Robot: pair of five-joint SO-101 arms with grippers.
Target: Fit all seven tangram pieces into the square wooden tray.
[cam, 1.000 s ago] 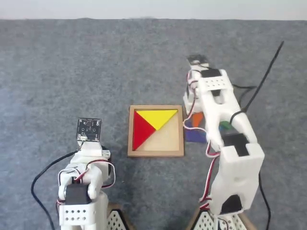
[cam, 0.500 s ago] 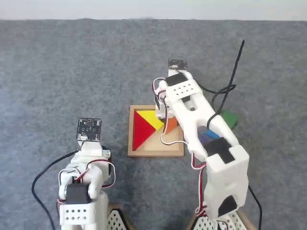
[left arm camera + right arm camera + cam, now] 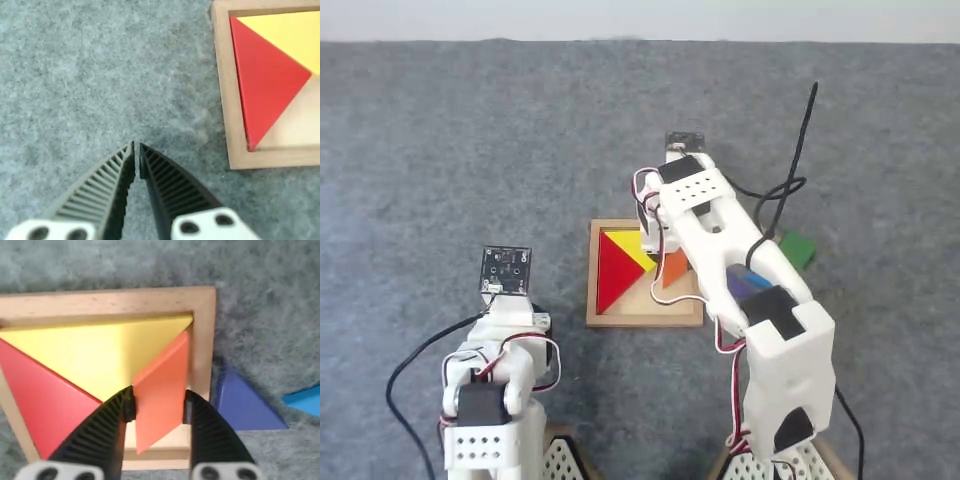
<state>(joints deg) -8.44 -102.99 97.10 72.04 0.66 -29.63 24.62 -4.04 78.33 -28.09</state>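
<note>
Tray (image 3: pixel 202 340): red triangle (image 3: pixel 45 400), yellow triangle (image 3: pixel 100 355); orange parallelogram (image 3: pixel 160 385) adjoining.

count log, all on grey carpet (image 3: pixel 470 130).
square wooden tray (image 3: pixel 645 318): 1.
coloured tangram pieces in sight: 6.
- triangles: 3. large flat yellow triangle (image 3: pixel 100 352), large flat red triangle (image 3: pixel 265 80), flat indigo triangle (image 3: pixel 240 405), one of each colour.
- other shapes: 3. flat orange parallelogram; light blue flat piece (image 3: pixel 305 400), outline cut off so shape not determined; small green square block (image 3: pixel 798 248).

white robot arms: 2. left arm (image 3: pixel 495 380), right arm (image 3: pixel 740 260).
</note>
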